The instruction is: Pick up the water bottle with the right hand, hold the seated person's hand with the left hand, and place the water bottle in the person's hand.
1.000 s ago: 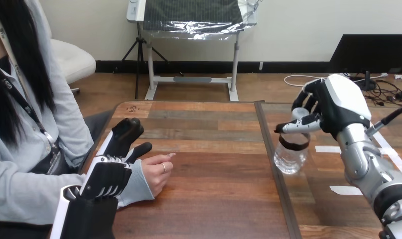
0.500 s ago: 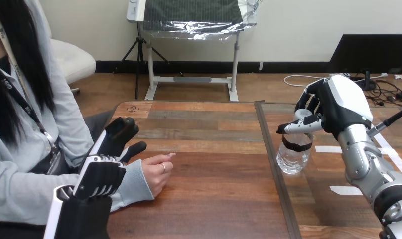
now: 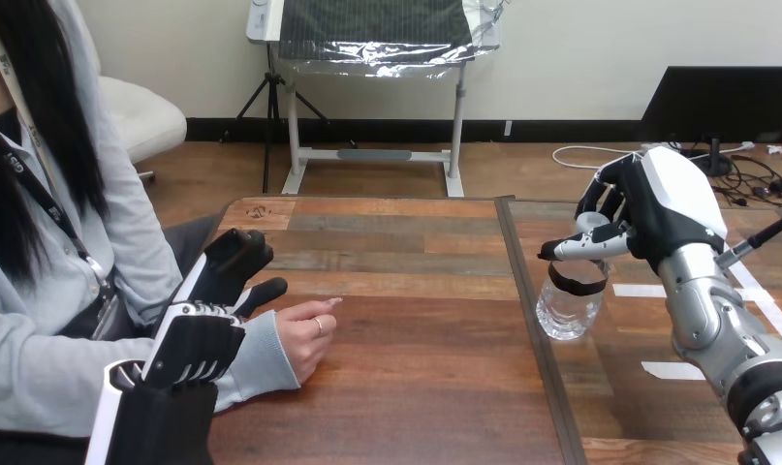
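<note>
At the wooden table's [image 3: 416,387] right, the clear plastic water bottle [image 3: 567,308] is clasped at its neck by the right hand [image 3: 653,208]; the left hand [image 3: 234,263], grip indiscernible, is held beside the person's hand [image 3: 304,341].

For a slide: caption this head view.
Right hand grips the water bottle; left hand lies beside the person's hand.

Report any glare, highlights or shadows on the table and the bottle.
Head view: the table carries an even, soft sheen, with no harsh glare; the clear water bottle, gripped at its top by the right hand, shows bright highlights in its lower part; a soft shadow lies beneath the person's hand.
</note>
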`<action>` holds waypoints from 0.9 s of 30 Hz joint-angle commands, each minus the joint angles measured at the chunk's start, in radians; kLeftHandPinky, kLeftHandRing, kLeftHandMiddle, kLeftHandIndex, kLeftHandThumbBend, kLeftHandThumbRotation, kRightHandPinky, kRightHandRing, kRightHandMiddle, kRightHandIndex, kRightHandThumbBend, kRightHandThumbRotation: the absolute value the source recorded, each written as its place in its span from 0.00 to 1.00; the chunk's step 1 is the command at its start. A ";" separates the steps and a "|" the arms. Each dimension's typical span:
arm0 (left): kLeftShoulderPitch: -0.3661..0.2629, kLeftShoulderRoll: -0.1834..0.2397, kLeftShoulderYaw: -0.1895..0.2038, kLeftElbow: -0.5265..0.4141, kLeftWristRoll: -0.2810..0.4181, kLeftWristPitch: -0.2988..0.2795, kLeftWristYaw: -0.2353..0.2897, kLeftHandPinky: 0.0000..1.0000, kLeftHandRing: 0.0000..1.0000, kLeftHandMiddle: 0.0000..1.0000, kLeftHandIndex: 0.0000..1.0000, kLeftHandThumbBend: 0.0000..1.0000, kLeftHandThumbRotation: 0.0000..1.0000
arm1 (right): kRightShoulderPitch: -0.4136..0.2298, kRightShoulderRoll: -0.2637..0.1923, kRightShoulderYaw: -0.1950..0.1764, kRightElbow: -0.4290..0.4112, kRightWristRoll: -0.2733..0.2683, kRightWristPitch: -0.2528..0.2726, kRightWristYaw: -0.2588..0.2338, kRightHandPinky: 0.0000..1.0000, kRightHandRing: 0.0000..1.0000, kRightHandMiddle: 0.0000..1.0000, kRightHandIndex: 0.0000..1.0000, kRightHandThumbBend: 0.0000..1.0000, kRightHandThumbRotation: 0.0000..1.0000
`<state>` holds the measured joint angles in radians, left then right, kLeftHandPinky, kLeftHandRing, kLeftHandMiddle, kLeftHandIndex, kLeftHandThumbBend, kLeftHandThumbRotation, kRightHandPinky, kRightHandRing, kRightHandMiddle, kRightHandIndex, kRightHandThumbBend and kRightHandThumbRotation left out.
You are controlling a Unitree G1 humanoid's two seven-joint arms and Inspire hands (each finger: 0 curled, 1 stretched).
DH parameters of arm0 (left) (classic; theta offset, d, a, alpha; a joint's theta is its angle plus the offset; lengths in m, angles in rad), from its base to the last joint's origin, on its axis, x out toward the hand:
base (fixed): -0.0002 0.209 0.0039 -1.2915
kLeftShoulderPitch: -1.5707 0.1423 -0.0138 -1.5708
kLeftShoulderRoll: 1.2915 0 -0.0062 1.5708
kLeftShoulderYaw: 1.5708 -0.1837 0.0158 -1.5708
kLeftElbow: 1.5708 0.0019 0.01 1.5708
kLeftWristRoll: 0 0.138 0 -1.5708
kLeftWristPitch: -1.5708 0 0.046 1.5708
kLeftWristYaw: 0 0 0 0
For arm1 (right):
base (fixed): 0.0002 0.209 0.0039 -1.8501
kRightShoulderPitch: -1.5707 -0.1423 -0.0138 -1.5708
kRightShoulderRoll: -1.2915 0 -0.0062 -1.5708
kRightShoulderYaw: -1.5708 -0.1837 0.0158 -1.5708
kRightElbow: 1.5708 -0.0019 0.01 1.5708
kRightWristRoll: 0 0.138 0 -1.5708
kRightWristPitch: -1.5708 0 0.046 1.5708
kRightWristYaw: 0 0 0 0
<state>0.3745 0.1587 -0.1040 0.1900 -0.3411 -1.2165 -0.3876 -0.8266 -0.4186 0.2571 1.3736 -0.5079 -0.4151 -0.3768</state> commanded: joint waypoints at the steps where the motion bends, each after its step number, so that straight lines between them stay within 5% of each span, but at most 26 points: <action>1: -0.038 0.000 -0.004 -0.042 0.008 0.012 0.003 0.84 0.92 0.93 0.92 1.00 0.56 | -0.016 0.012 -0.015 -0.026 0.015 -0.015 0.000 0.12 0.17 0.24 0.20 0.72 0.00; 21: -0.044 -0.001 -0.006 -0.030 0.000 0.022 -0.004 0.86 0.95 0.95 0.93 1.00 0.53 | -0.034 -0.004 -0.030 -0.063 0.038 -0.076 -0.030 0.11 0.16 0.21 0.21 0.75 0.00; 27: -0.054 -0.003 0.021 -0.030 0.036 0.026 0.007 0.87 0.95 0.95 0.93 1.00 0.51 | -0.040 -0.006 -0.056 -0.081 0.076 -0.106 0.007 0.11 0.16 0.22 0.22 0.75 0.00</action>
<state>0.3753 0.1571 -0.0999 0.1897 -0.3287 -1.1927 -0.3872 -0.8113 -0.4189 0.2389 1.3717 -0.4672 -0.4821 -0.3678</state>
